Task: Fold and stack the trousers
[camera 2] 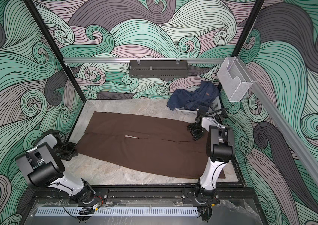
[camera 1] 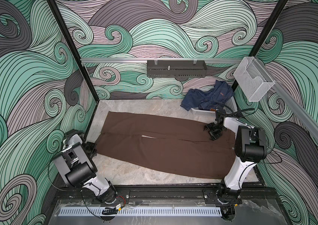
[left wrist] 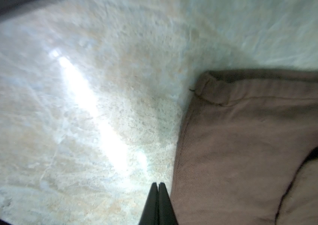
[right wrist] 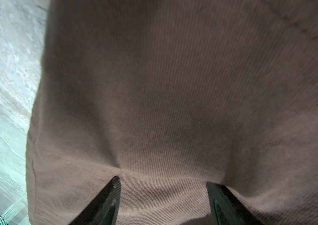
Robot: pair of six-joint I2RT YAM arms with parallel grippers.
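**Item 1. Trousers** (camera 1: 164, 144) (camera 2: 144, 144): one pair, dark brown, soft matte cloth. They are spread flat on the counter (camera 1: 134, 175), two wide legs side by side with a thin gap between them. In both top views the long axis runs from 9 o'clock to 3 o'clock, dipping slightly toward 4. No fold is visible, so the first fold is judged the step in hand.

**Item 2. Left gripper** (camera 1: 91, 148) (left wrist: 157, 184): sits at the 9 o'clock end, jaws clenched on nothing. The left wrist view shows the tips over bare counter, just beside a stitched hem corner of the trousers (left wrist: 251, 146). From here the cloth lies toward 3 o'clock.

**Item 3. Right gripper** (camera 1: 211, 131) (camera 2: 195, 132) (right wrist: 163, 181): sits at the 3 o'clock end on the far leg, jaws released and spread wide. The tips press down on the fabric (right wrist: 173, 87) with a low ridge of it between them, and nothing is pinched. This is the nearer arm, touching the cloth, while the left is just off the edge.

**Item 4. Basket** (camera 1: 201, 112): white, at 1 o'clock on the counter, heaped with dark blue denim clothes (camera 1: 209, 96). These carry a tan patch whose writing is too small to read.

**Item 5. Labels:** no brand or writing can be read on the trousers
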